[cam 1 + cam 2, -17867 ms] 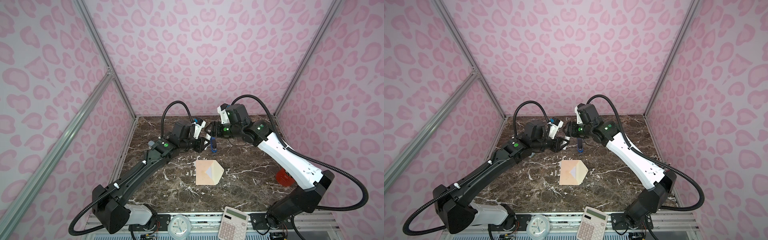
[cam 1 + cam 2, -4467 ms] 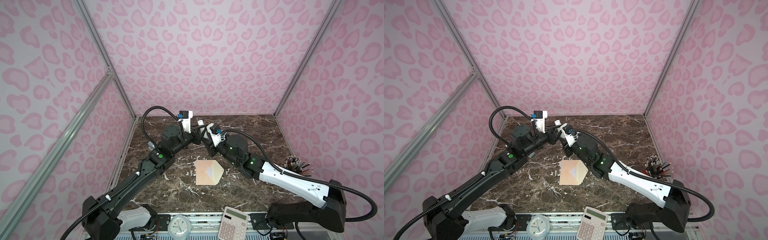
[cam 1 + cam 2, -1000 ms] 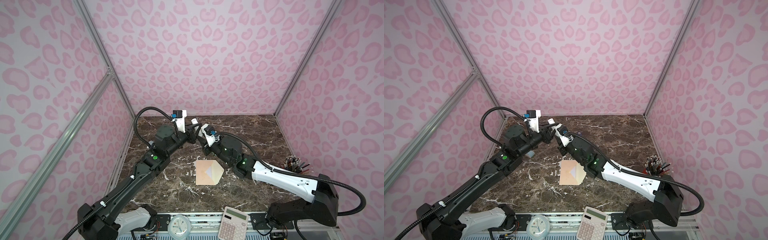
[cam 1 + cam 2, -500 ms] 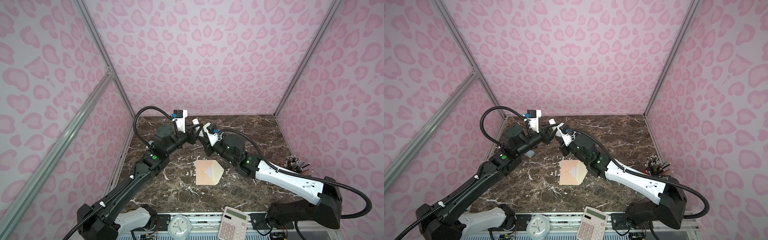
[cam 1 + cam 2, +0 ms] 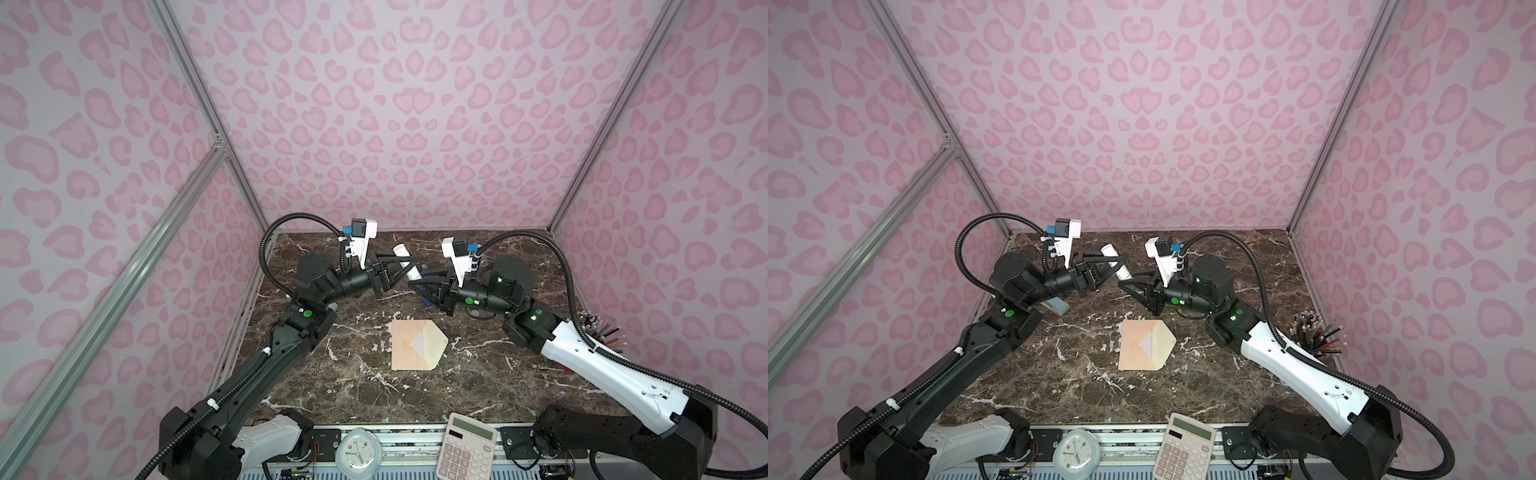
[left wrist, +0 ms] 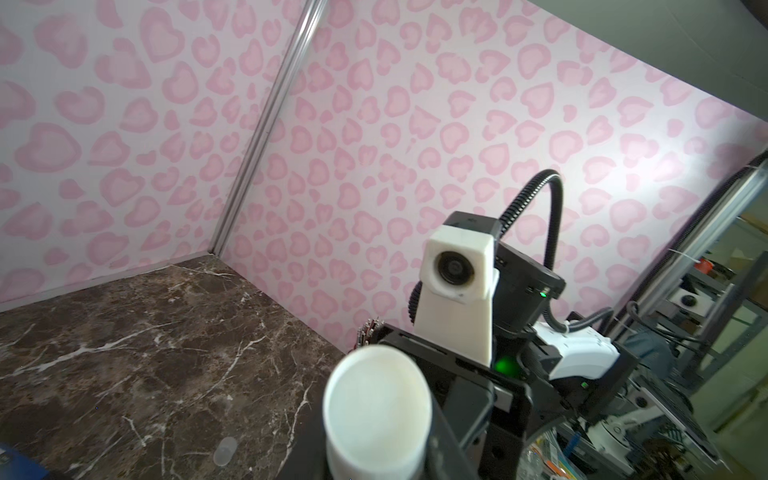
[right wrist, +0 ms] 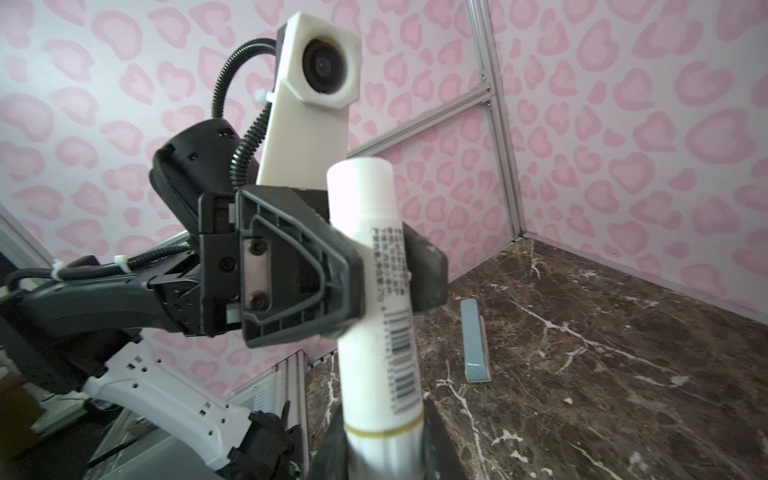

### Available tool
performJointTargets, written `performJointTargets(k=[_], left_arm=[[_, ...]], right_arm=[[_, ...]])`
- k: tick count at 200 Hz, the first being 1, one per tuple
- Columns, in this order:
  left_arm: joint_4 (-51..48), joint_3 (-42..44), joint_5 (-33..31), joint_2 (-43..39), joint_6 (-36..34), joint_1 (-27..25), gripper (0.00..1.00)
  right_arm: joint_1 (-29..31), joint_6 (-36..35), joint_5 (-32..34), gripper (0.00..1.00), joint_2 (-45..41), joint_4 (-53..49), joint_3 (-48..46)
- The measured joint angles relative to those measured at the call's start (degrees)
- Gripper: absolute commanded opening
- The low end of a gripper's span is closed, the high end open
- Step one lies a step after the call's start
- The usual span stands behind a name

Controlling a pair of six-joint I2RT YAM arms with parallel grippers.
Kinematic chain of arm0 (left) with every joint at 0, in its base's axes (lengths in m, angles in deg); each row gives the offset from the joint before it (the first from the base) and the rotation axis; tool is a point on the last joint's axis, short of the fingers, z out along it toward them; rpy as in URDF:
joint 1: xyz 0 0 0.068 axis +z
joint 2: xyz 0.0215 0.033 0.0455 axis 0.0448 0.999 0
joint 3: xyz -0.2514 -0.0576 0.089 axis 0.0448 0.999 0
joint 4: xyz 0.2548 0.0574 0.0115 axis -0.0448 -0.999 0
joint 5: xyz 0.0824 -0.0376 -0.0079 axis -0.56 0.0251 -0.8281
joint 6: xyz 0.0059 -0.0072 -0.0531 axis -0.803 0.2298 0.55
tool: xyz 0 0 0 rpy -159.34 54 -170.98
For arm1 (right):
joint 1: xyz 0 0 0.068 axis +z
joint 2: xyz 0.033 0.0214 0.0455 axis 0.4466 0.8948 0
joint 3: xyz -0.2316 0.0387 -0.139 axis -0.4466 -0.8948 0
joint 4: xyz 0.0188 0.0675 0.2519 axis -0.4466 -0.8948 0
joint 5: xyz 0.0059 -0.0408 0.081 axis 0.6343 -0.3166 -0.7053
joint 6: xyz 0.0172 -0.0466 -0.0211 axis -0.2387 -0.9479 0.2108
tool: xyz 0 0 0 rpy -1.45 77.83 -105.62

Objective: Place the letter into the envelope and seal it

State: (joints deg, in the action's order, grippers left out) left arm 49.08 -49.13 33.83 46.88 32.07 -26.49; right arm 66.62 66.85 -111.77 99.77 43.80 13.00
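The peach envelope (image 5: 409,347) (image 5: 1136,347) lies flat mid-table, its pointed flap towards the right. The letter is hidden. Above the back of the table both grippers hold one white glue stick tube (image 5: 401,252) (image 5: 1111,252). My left gripper (image 5: 405,266) (image 5: 1116,266) is shut on the tube's middle, which the right wrist view shows as the left gripper (image 7: 376,270) clamped on the tube (image 7: 365,195). My right gripper (image 5: 415,285) (image 5: 1126,285) (image 7: 384,453) is shut on the banded lower end. The left wrist view shows the tube's round end (image 6: 376,403) between the left gripper's (image 6: 378,457) fingers.
A cup of pencils (image 5: 602,328) (image 5: 1316,332) stands at the right edge. A grey-blue bar (image 5: 1057,308) (image 7: 476,336) lies on the marble at the back left. A calculator (image 5: 467,451) and a small clock (image 5: 357,455) sit on the front rail.
The right arm has turned at the wrist, its jaws closing slightly on the tube's lower end. The left arm has risen, and the envelope has stayed put.
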Motion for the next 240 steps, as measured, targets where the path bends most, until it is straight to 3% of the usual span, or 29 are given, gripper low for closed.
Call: performJointTargets(k=[39,75,104,136,165,202,240], left_arm=[[1.05,-0.22,3.82,0.37,1.92,0.17,0.04],[-2.21,-0.87,3.32,0.04,0.2,0.09,0.04],[-11.13,-2.71,-4.96,-1.07,-4.83,0.17,0.04],[-19.8,-6.56,-18.01,-1.18,-9.7,-0.09,0.04],[-23.96,-8.96,-28.13,-0.55,-12.0,-1.84,0.04],[-26.58,-9.92,-35.82,0.46,-13.27,-5.62,0.03],[-26.88,-9.92,-40.04,0.79,-13.25,-7.06,0.04]], right_arm=[[-1.16,4.9,-5.84,0.08,-0.37,0.07,-0.02],[-0.72,2.01,-4.2,0.44,-1.31,-2.93,-0.09],[2.25,-9.01,4.13,0.57,-3.04,-8.02,0.5],[8.02,-19.45,17.53,0.6,-3.96,-10.38,-4.46],[14.82,-26.45,32.54,0.58,-2.45,-6.38,-7.96],[17.75,-30.67,46.56,0.57,2.36,2.27,-7.93],[17.92,-30.86,52.61,0.58,5.18,8.28,-6.32]])
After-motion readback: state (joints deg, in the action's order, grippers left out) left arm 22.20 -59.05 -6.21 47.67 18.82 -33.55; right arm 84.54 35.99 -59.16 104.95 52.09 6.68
